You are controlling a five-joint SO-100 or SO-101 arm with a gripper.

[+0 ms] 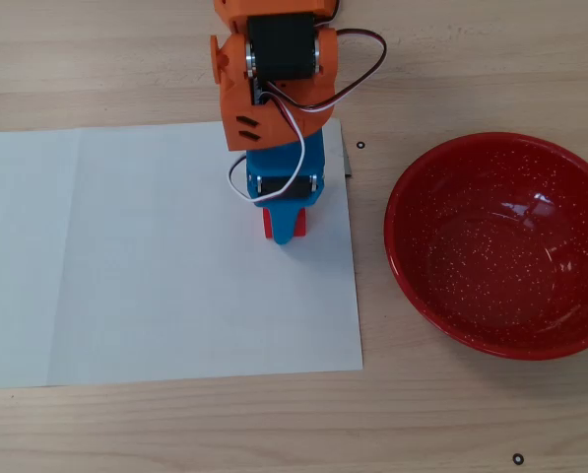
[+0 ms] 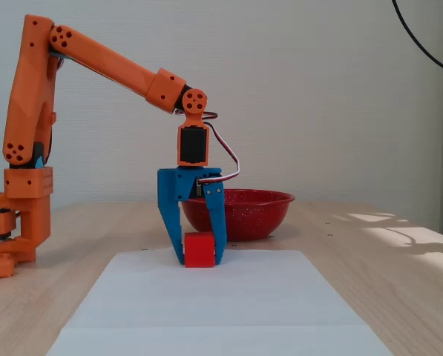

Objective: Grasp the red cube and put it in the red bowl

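The small red cube (image 2: 200,250) rests on the white paper sheet (image 2: 228,304). In the overhead view only a sliver of the cube (image 1: 268,226) shows beside the blue gripper. My gripper (image 2: 200,259) points straight down with its blue fingers (image 2: 220,230) pressed against both sides of the cube, shut on it at paper level. In the overhead view the gripper (image 1: 280,229) sits near the paper's right edge. The large glossy red bowl (image 1: 412,266) with white speckles stands empty on the wooden table to the right of the paper; in the fixed view the bowl (image 2: 251,211) stands behind the gripper.
The white paper (image 1: 126,256) covers the left and middle of the wooden table (image 1: 274,424). The orange arm base (image 2: 17,222) stands at the left in the fixed view. Small black marks (image 1: 517,458) dot the table.
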